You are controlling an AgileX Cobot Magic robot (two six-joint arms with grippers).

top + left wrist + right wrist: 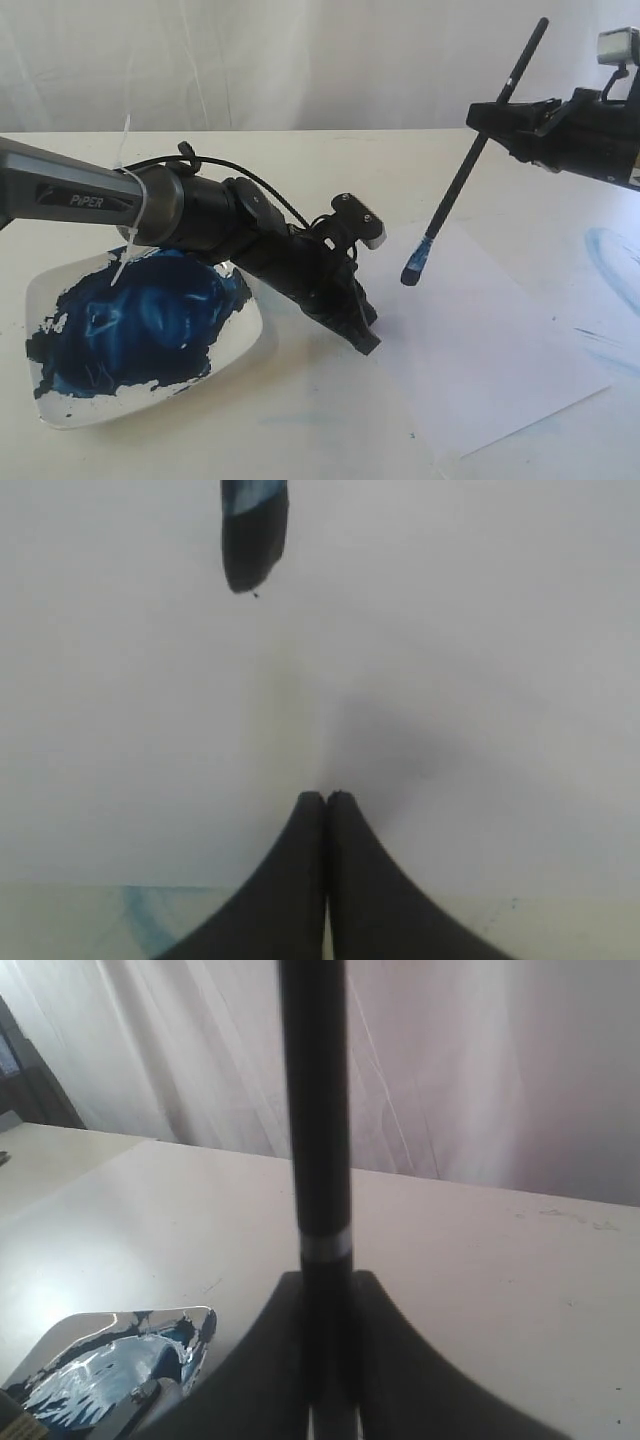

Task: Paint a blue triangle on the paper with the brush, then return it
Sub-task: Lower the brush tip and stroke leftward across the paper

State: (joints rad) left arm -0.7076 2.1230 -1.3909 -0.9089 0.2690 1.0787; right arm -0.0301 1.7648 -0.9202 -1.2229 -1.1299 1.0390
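Observation:
My right gripper (485, 118) hangs above the table at the upper right, shut on the brush (470, 165). The brush slants down to the left, and its blue-stained bristles (412, 270) hover just over the paper (480, 340). From the right wrist, the black handle (313, 1110) with its pale band rises between my right gripper's (325, 1282) jaws. My left gripper (366, 343) is shut with nothing in it, tips down at the paper's left edge. The left wrist view has the left gripper (326, 798) on the paper (450, 680), and the brush tip (255, 545) beyond. No blue triangle shows on the paper.
A white dish (255, 345) smeared with dark blue paint sits at the left under my left arm, and is also seen from the right wrist as the dish (110, 1370). Pale blue smears (610, 260) mark the table right of the paper. A white curtain hangs behind.

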